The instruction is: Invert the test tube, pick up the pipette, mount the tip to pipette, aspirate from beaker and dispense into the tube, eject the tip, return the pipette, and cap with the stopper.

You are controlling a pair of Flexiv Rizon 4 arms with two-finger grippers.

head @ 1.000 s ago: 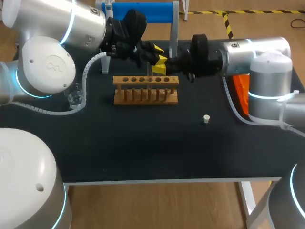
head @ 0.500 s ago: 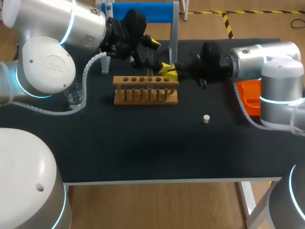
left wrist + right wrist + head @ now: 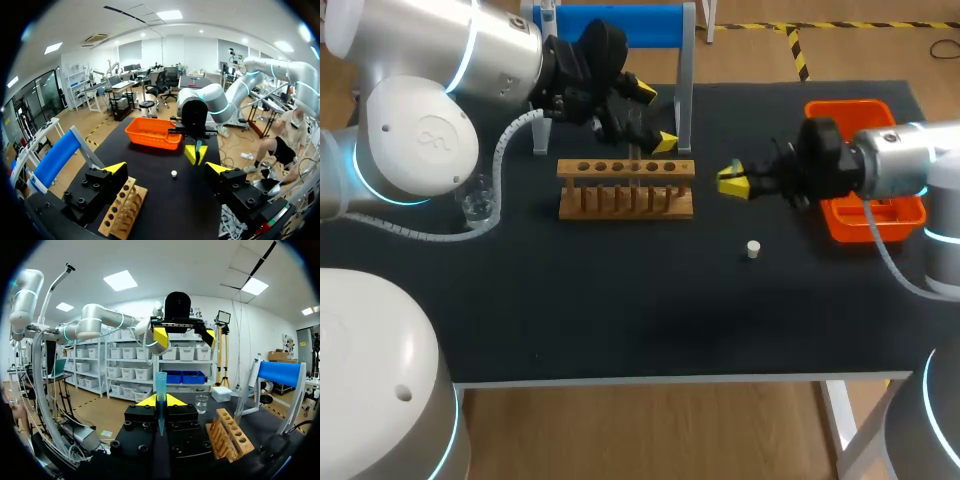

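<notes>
- Head view: the left gripper hangs over the back edge of the rack, fingers spread wide with nothing between them. The right gripper is off the rack's right end, apart from it, with its tips pressed together. What they hold is too small to tell here. The stopper lies on the table near the right gripper, on the front side. An orange bin sits under the right arm. The beaker stands left of the rack.
- Right wrist view: the right gripper is clenched on the tube. The tube stands upright, mouth up, its pointed end down between the fingers. The left gripper hangs ahead and higher, its fingers released. The beaker stands beyond the tube, the rack lies beside the gripper, and a blue stand is past the rack.
- Left wrist view: the left gripper's fingers stand far apart, with the rack under one of them. The right gripper faces it with the tube in its tips. The stopper lies on the table between the two grippers, and the bin is beside the right arm.
</notes>
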